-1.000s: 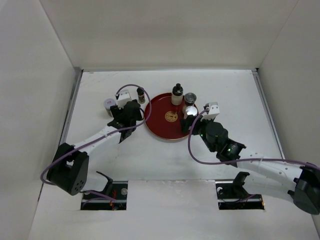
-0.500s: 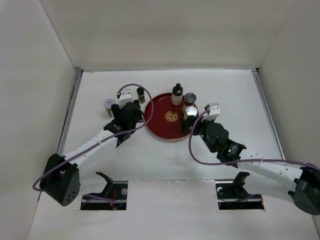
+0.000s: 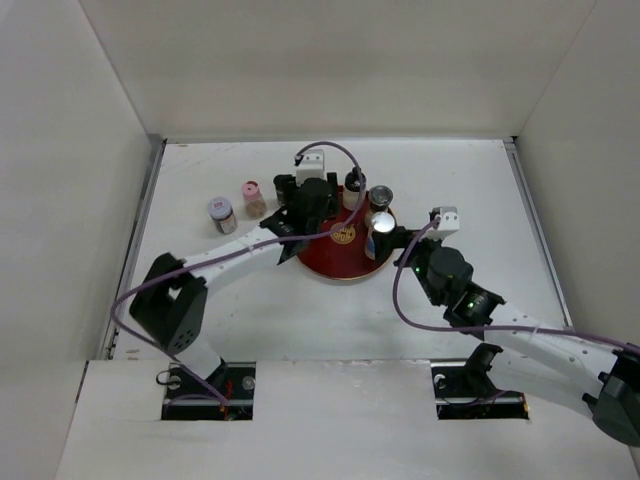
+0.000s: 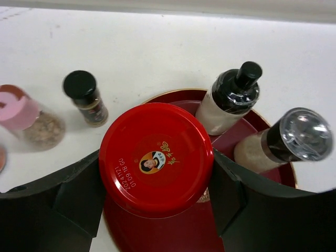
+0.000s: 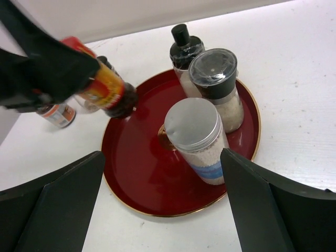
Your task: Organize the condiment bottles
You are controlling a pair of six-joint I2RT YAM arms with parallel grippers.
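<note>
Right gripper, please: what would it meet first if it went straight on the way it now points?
Most likely the silver-capped jar, which stands on the red tray, nearer the right finger of the right gripper. The grey-capped grinder stands just behind it. The gap to the jar is unclear.

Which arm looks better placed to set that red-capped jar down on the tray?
Left. The left gripper clamps the red-capped jar over the tray; the right gripper is open and empty.

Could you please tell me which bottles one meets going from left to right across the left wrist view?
pink-capped jar → small black-capped shaker → red-lidded jar → black-nozzle bottle → grey-capped grinder
</note>
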